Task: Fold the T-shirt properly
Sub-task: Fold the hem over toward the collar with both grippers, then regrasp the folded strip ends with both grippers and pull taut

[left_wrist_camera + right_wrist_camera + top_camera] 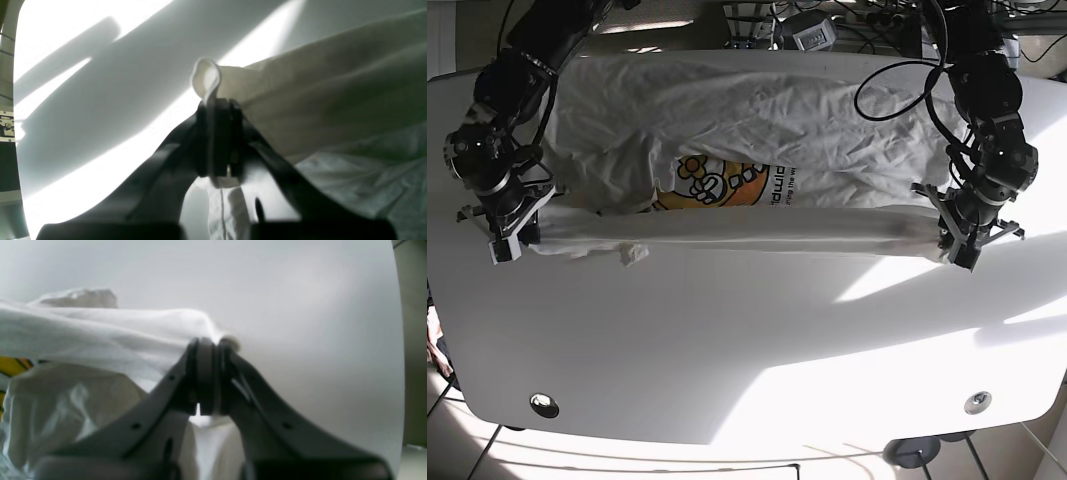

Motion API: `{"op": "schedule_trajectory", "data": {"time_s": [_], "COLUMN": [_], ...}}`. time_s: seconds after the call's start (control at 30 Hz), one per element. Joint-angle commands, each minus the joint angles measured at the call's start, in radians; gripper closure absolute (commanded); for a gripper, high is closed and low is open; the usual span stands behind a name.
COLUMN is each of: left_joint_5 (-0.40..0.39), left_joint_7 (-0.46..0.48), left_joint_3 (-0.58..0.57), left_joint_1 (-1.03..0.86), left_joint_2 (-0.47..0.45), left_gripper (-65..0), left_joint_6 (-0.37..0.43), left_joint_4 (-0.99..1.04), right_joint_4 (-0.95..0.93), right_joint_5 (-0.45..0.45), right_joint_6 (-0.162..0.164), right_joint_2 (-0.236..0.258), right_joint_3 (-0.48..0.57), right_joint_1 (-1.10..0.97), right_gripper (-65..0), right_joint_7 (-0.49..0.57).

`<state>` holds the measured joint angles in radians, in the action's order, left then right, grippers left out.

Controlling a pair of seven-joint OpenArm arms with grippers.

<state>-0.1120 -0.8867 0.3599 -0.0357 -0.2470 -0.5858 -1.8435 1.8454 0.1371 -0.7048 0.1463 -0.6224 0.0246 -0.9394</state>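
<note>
While clamped on either end of the folded hem, left gripper (957,243) and right gripper (509,237) both pinching the white T-shirt (757,170), stretched across the far half of the bench (747,350).

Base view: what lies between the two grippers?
The folded edge of the white T-shirt spans the whole stretch, pinched at one end by the right gripper and at the other by the left gripper, above the white table.
</note>
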Motion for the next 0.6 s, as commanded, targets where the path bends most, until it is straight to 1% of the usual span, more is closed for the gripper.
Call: {"op": "schedule_trajectory", "data": {"time_s": [0.03,0.13,0.17,0.23,0.3,0.4,0.43,0.47,0.53,0.57,0.6], "left_joint_5": [0.002,0.002,0.002,0.005,0.011,0.013,0.015,0.015,0.015,0.015,0.015], "left_joint_7": [0.016,0.016,0.016,0.016,0.016,0.016,0.014,0.008,-0.012,-0.015,-0.015], "left_joint_3": [0.046,0.121,0.144,0.172,0.173,0.167,0.167,0.167,0.17,0.17,0.169], "left_joint_1": [-0.043,-0.073,-0.088,-0.105,-0.135,-0.163,-0.172,-0.18,-0.18,-0.18,-0.178], "left_joint_2": [-0.012,0.024,0.025,0.025,0.025,0.025,0.025,0.025,0.025,0.025,0.025], "left_gripper": [0.0,0.0,0.0,0.0,0.0,-0.1,-4.7,-11.7,-28.1,-34.7,-37.6], "left_joint_6": [0.002,0.0,-0.013,-0.084,-0.112,-0.112,-0.112,-0.11,-0.11,-0.11,-0.11], "left_joint_4": [-0.037,-0.031,-0.031,-0.029,-0.029,-0.029,-0.028,-0.028,-0.028,-0.028,-0.028], "right_joint_4": [0.075,0.095,0.093,0.093,0.093,0.092,0.093,0.095,0.122,0.138,0.149], "right_joint_5": [0.005,0.005,0.005,0.005,0.005,0.005,0.005,0.005,0.006,0.032,0.08], "right_joint_6": [0.007,0.007,0.007,0.007,0.007,0.007,0.007,0.007,0.007,0.007,0.007], "right_joint_2": [-0.011,-0.043,-0.05,-0.063,-0.073,-0.075,-0.075,-0.076,-0.076,-0.078,-0.075], "right_joint_3": [-0.018,-0.044,-0.046,-0.046,-0.046,-0.046,-0.046,-0.046,-0.047,-0.049,-0.064], "right_joint_1": [-0.061,-0.153,-0.177,-0.228,-0.263,-0.292,-0.297,-0.298,-0.3,-0.302,-0.302], "right_gripper": [-2.1,-2.1,-2.1,-2.2,-2.4,-3.6,-7.1,-13.6,-30.9,-39.2,-46.6], "right_joint_7": [-0.002,0.0,0.0,0.003,0.003,0.003,0.003,0.0,0.001,0.001,0.001]}}
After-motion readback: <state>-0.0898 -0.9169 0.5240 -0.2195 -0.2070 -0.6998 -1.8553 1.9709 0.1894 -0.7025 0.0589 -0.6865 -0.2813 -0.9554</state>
